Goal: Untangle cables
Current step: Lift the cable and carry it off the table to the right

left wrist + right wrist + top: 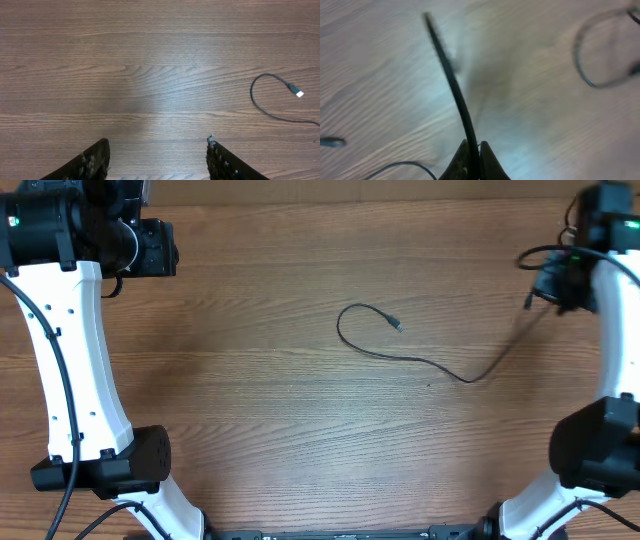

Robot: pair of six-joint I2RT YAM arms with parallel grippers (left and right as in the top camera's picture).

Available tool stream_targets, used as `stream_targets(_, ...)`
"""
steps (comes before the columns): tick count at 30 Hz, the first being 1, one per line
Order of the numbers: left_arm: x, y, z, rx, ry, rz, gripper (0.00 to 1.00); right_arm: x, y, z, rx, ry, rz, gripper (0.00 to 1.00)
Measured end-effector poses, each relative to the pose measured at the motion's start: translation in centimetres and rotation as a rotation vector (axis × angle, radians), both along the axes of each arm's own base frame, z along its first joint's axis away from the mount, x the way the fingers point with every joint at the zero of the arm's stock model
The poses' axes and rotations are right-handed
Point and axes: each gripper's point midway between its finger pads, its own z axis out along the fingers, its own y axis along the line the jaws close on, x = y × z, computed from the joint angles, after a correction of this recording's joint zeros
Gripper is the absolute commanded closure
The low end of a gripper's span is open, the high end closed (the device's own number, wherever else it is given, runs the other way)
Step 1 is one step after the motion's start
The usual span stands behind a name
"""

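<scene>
One thin black cable [420,360] lies across the middle of the table. It curls into an open loop on the left and ends in a small plug [397,325]. Its right part rises off the wood toward my right gripper [535,298] at the far right. In the right wrist view that gripper [474,146] is shut on the cable [451,80], which runs up and away from the fingertips. My left gripper [157,142] is open over bare wood at the far left, well away from the cable's loop [260,102] and plug [299,93].
The white arm links stand along both table sides [70,360] [620,340]. A thicker black arm cord [535,255] loops by the right wrist. A blurred dark loop [582,65] shows at the upper right of the right wrist view; I cannot tell what it belongs to.
</scene>
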Motion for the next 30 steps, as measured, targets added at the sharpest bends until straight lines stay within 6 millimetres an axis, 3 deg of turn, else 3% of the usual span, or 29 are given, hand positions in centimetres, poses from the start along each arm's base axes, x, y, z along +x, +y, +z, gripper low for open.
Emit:
stream_targets(4, 0.2, 0.0, 0.1, 0.001, -0.010, 0.000, 0.37, -1.7, -2.9, 1.4, -0.006, -0.025, -0.087, 0.96)
stream_targets(6, 0.3, 0.0, 0.2, 0.001, -0.016, 0.000, 0.37, -2.3, -3.3, 3.6, -0.023, -0.081, -0.104, 0.96)
stream_targets(8, 0.5, 0.0, 0.3, 0.002, -0.023, 0.000, 0.37, -2.3, -3.5, 7.5, -0.057, -0.190, -0.107, 0.96)
stream_targets(10, 0.6, 0.0, 0.3, 0.002, -0.027, 0.000, 0.37, -2.3, -3.5, 13.0, -0.108, -0.353, -0.103, 0.96)
stream_targets(12, 0.6, 0.1, 0.3, 0.003, -0.029, 0.000, 0.37, -3.3, -3.1, 20.0, -0.174, -0.556, -0.100, 0.96)
stream_targets(16, 0.6, 0.1, 0.3, 0.003, -0.028, 0.000, 0.37, -8.2, -2.1, 32.3, -0.315, -0.912, -0.122, 0.96)
stream_targets(19, 0.6, 0.1, 0.3, 0.002, -0.028, 0.000, 0.37, -12.2, -1.9, 37.9, -0.410, -1.078, -0.162, 0.96)
stream_targets(23, 0.6, 0.1, 0.3, 0.003, -0.028, 0.000, 0.37, -15.7, -3.4, 42.1, -0.547, -1.191, -0.235, 0.96)
stream_targets(27, 0.6, 0.1, 0.3, 0.003, -0.029, 0.000, 0.38, -17.2, -6.7, 43.1, -0.673, -1.168, -0.316, 0.96)
stream_targets(30, 0.6, 0.1, 0.4, 0.002, -0.029, 0.000, 0.38, -16.9, -10.0, 43.4, -0.755, -1.140, -0.350, 0.96)
